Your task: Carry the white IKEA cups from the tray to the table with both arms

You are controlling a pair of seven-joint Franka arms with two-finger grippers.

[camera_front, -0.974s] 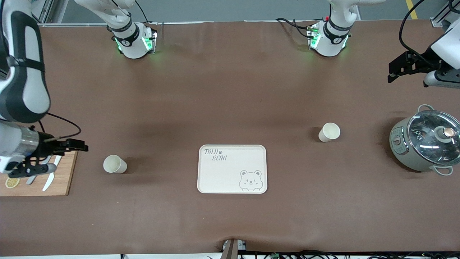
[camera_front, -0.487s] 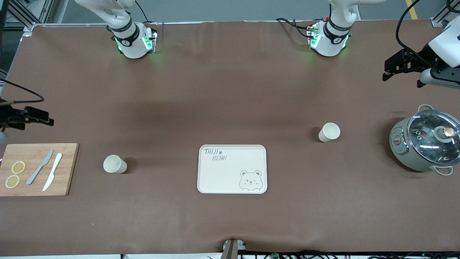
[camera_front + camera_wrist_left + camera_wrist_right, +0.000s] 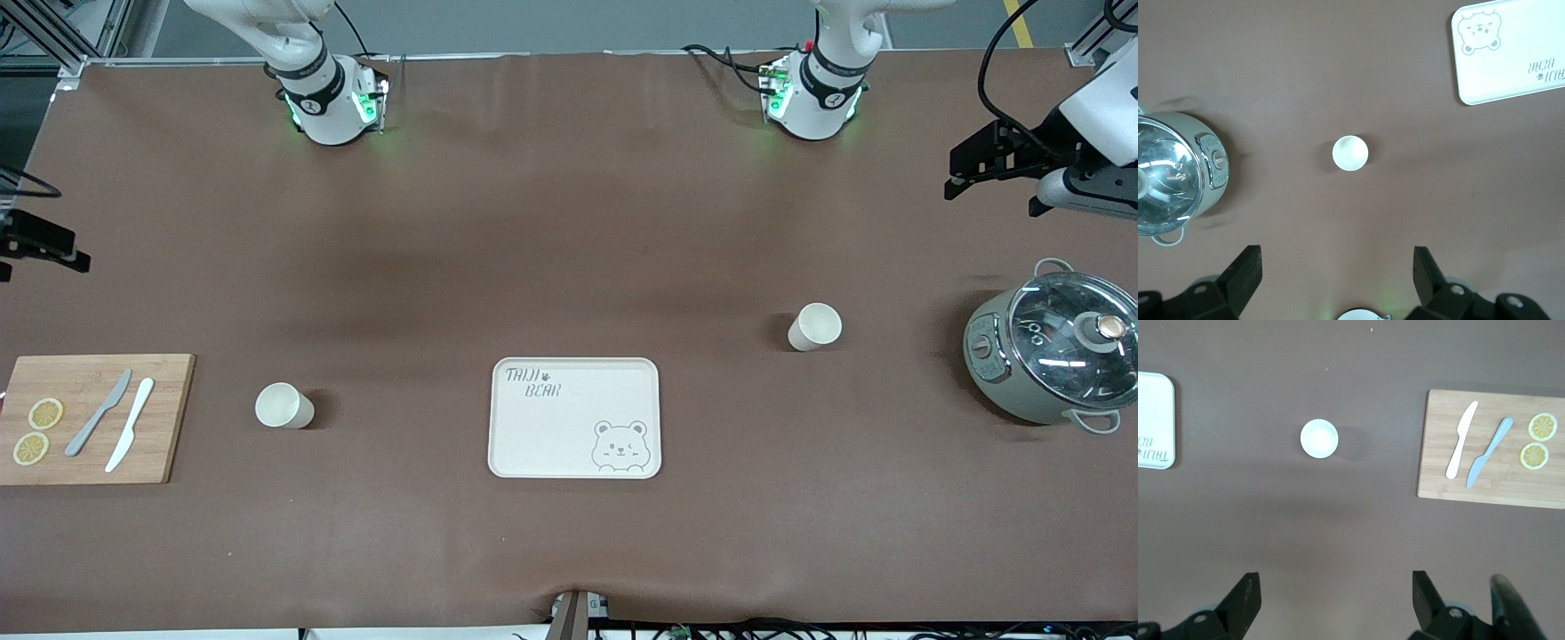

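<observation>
Two white IKEA cups stand upright on the brown table. One cup [image 3: 284, 405] is toward the right arm's end and shows in the right wrist view [image 3: 1319, 439]. The other cup [image 3: 814, 326] is toward the left arm's end and shows in the left wrist view [image 3: 1350, 153]. My left gripper [image 3: 965, 173] is open and empty, high over the table's left-arm end [image 3: 1337, 270]. My right gripper [image 3: 62, 249] is open and empty, high over the table's right-arm end [image 3: 1336, 593]. Neither gripper touches a cup.
A bear-printed tray [image 3: 551, 431] lies between the cups. A grey-green lidded pot [image 3: 1053, 347] stands at the left arm's end. A wooden board [image 3: 169, 418] with two knives and lemon slices lies at the right arm's end.
My right arm has drawn away from over the wooden board to the table's edge. My left gripper has shifted slightly. The cups have not moved.
</observation>
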